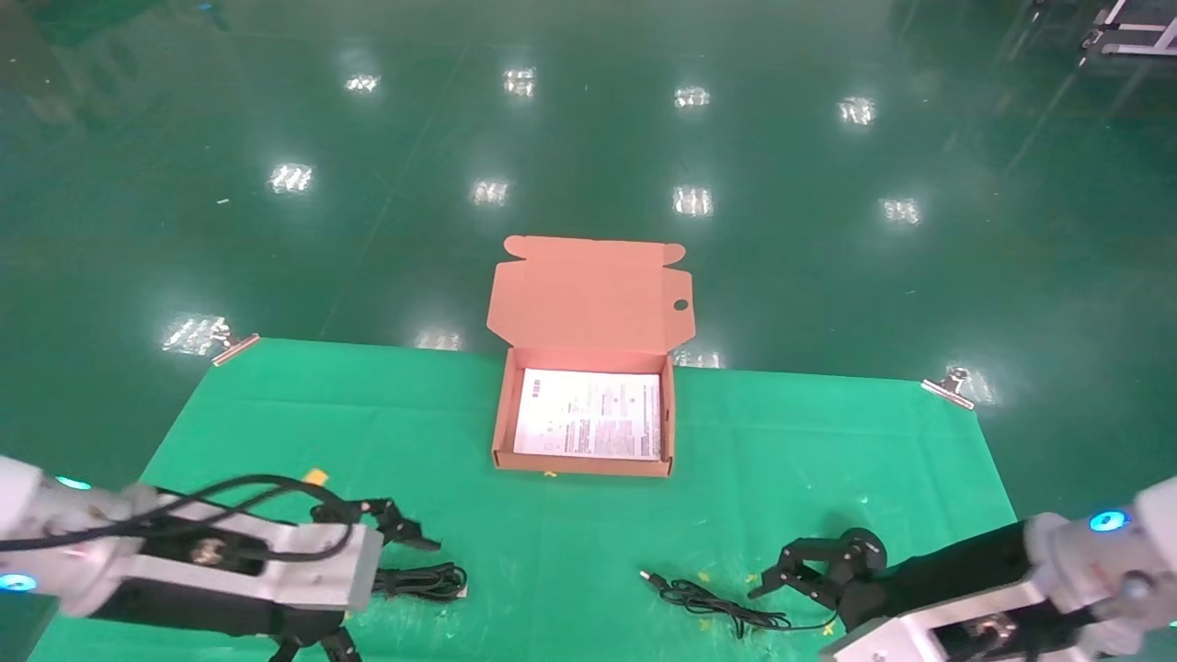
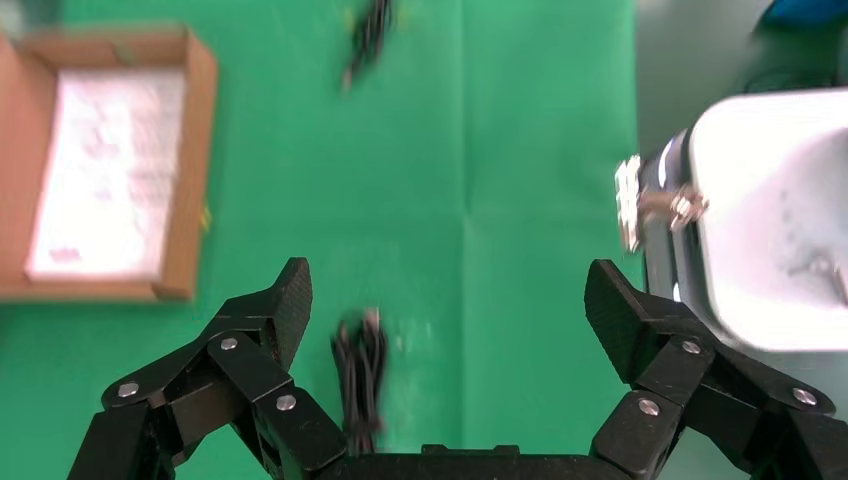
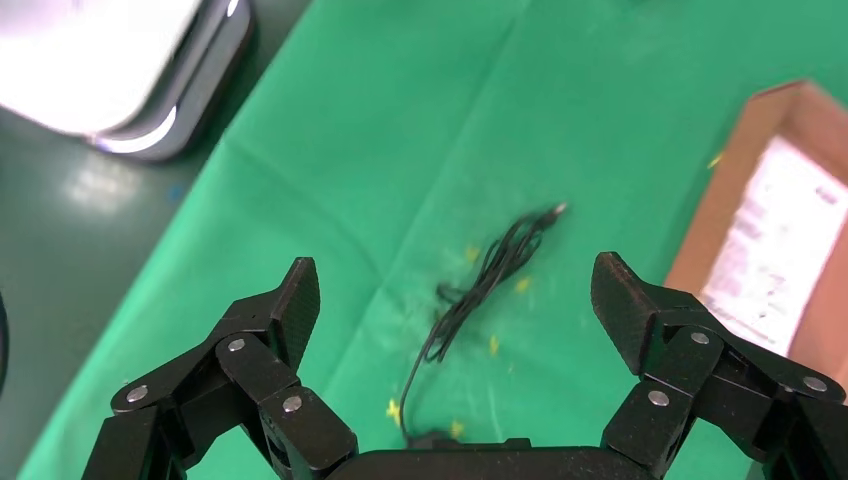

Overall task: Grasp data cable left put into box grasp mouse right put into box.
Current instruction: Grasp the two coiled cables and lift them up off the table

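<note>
The salmon-orange box (image 1: 502,414) stands open at the cloth's far middle, lid flap up, with a white printed sheet (image 1: 588,414) inside. The data cable (image 1: 432,581), a black looped bundle, lies near the front left. My left gripper (image 1: 391,593) hangs over it, open and empty; in the left wrist view the cable (image 2: 360,375) lies between the spread fingers, close to one finger (image 2: 285,305). My right gripper (image 1: 772,572) is open and empty over the mouse's thin black cord (image 1: 708,602), which also shows in the right wrist view (image 3: 490,270). The mouse body is hidden.
A green cloth (image 1: 276,432) covers the table, held by metal clips (image 1: 952,386) at its far corners. Green floor lies beyond. The box wall (image 2: 195,150) and my white base (image 2: 770,220) show in the left wrist view.
</note>
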